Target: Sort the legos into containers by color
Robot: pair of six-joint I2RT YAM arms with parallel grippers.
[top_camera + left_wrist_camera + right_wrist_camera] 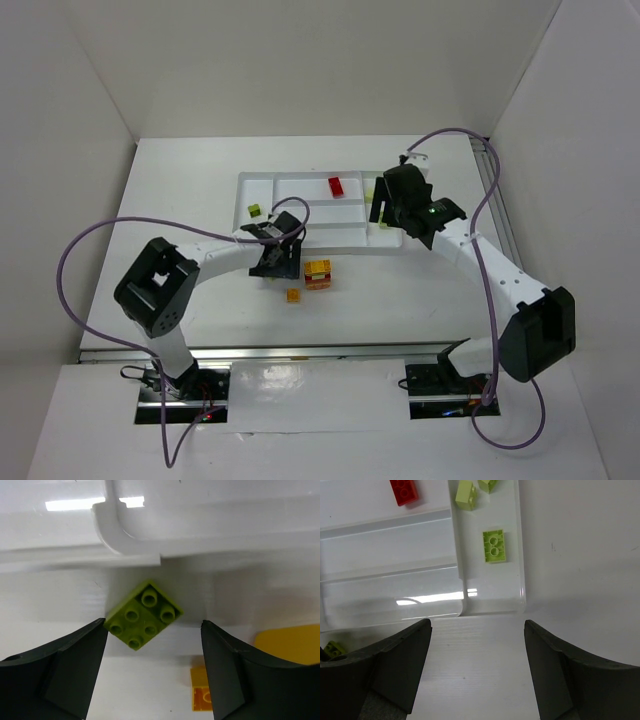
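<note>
A lime green lego [144,615] lies on the table just in front of the white tray's rim [125,535]. My left gripper [154,672] is open, its fingers either side of the lego and slightly short of it. In the top view this gripper [277,262] hides that lego. My right gripper [383,210] is open and empty [477,670] above the tray's front right corner. The tray [300,232] holds a red lego [336,186] and a green one [256,211]. Its right compartment [520,580] holds three green legos [494,545]. The red lego [404,491] also shows in the right wrist view.
A stacked orange-red block [318,273] and a small orange lego [293,295] lie on the table in front of the tray, just right of my left gripper. Both show in the left wrist view, the block [290,642] and the orange lego [202,696].
</note>
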